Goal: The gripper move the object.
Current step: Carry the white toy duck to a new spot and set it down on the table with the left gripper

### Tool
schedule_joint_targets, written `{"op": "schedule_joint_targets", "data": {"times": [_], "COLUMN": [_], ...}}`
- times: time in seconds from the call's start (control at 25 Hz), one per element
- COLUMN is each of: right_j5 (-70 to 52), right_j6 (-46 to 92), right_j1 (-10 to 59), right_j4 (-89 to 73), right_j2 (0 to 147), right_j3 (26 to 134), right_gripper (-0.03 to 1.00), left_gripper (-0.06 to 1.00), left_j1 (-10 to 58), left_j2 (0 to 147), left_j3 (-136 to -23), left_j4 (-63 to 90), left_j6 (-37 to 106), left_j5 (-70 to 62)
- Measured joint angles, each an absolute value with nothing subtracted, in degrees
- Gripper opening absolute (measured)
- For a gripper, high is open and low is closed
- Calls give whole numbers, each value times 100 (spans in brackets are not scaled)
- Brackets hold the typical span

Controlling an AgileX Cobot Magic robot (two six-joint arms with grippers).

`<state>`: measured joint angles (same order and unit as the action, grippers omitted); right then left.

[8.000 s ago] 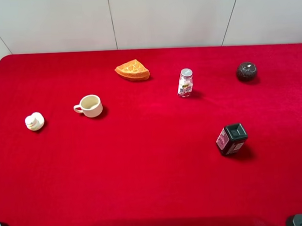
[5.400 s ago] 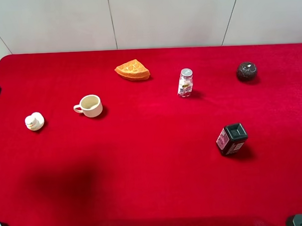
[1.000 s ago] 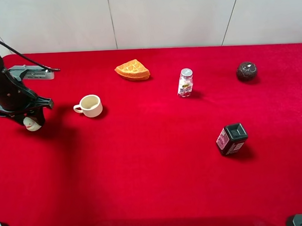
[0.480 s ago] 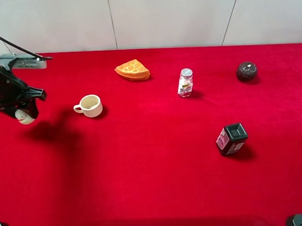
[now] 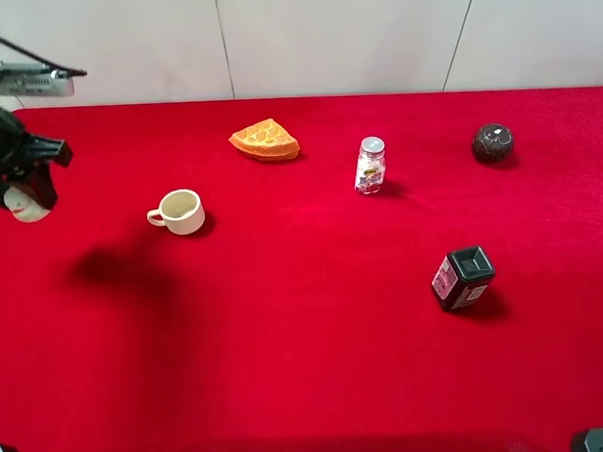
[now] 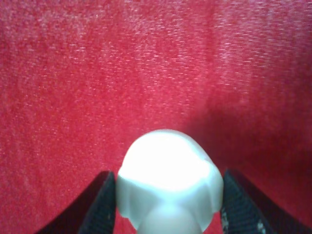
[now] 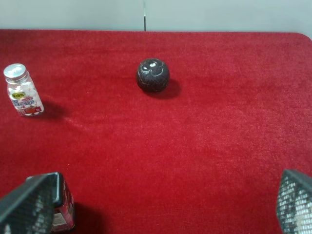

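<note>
Above the left edge of the worktop (image 5: 309,386), the left gripper (image 5: 26,196) clamps the object (image 6: 168,170), clear of the surface; best carry it level and slow, passing well above the mug (image 5: 180,211).

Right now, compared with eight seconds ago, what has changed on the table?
The left gripper came in from the left, shut its jaws on the duck figurine and lifted it off the red cloth, toward the left edge. The mug, waffle wedge, small bottle, dark ball and black jar stayed put.
</note>
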<state>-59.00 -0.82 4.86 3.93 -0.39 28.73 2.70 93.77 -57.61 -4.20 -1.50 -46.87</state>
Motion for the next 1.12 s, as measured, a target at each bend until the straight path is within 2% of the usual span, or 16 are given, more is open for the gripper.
{"op": "schedule_joint_targets", "data": {"times": [0.44,1.12], "right_j5": [-5900,-5900], "right_j6": [-82,-82], "right_j1": [486,486], "right_j4": [393,393], "right_j2": [-39,-39], "right_j3": [2873,2873], "right_gripper": [69,69], "left_gripper": [46,46], "left_j1": [1133,2573], "left_j2": [9377,9382], "left_j3": [-6635,-6814], "left_j4": [-420,-414], "left_j6": [-639,-1421], "left_j5": [-5114,-5122]}}
